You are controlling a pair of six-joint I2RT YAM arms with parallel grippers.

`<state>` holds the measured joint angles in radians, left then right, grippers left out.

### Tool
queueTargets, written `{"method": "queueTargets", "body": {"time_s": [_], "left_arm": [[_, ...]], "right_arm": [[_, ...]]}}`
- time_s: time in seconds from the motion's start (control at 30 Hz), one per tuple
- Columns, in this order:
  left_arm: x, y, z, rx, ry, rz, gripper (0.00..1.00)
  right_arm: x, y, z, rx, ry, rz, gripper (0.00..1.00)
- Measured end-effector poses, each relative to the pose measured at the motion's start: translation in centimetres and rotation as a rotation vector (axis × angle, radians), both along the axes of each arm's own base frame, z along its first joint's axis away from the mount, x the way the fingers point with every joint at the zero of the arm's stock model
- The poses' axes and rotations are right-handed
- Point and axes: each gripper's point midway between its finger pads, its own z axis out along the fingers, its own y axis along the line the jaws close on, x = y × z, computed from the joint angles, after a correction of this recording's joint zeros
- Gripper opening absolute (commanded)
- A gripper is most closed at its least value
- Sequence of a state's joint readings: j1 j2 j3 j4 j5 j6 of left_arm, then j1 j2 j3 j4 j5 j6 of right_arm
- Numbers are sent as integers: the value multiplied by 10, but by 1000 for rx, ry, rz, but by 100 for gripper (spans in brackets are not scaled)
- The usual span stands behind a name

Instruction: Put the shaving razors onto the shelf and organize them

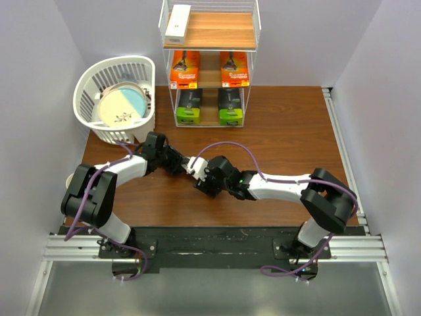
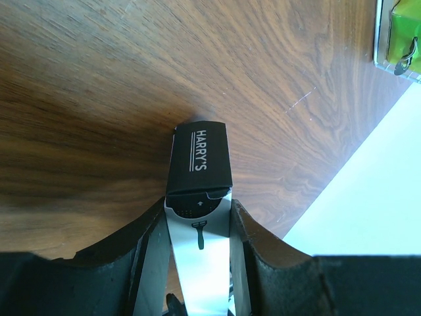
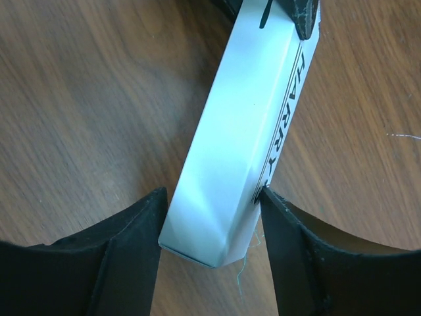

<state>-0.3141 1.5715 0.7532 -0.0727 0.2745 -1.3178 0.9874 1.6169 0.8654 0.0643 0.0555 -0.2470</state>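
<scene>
A long slim white HARRY'S razor box point(image 1: 195, 164) hangs just above the table's middle, held at one end. My left gripper point(image 2: 197, 220) is shut on its black-sleeved end point(image 2: 198, 164). My right gripper point(image 3: 212, 197) is closing its jaws around the white end point(image 3: 243, 131). The shelf point(image 1: 209, 39) stands at the back. Its top board carries another white box point(image 1: 177, 23), its middle board two orange packs point(image 1: 185, 68), and its bottom tier two black-and-green packs point(image 1: 189, 106).
A white slatted basket point(image 1: 92, 79) holding a plate stands at the back left, close to the left arm. A green pack point(image 2: 402, 36) shows at the left wrist view's top right corner. Brown tabletop point(image 1: 289, 131) lies to the right of the arms.
</scene>
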Motion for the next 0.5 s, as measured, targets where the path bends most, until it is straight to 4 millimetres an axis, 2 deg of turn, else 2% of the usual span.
{"method": "queueTargets", "body": {"time_s": [0.17, 0.33, 0.4, 0.5], "left_arm": [[1, 0, 2, -5, -5, 2, 41], [5, 0, 8, -10, -40, -20, 58], [12, 0, 21, -9, -104, -61, 64], [29, 1, 53, -6, -239, -108, 68]], "right_arm": [[-2, 0, -2, 2, 16, 1, 47], [4, -7, -3, 26, 67, -42, 41], [11, -21, -9, 34, 129, -99, 37], [26, -43, -13, 75, 223, -203, 35]]}}
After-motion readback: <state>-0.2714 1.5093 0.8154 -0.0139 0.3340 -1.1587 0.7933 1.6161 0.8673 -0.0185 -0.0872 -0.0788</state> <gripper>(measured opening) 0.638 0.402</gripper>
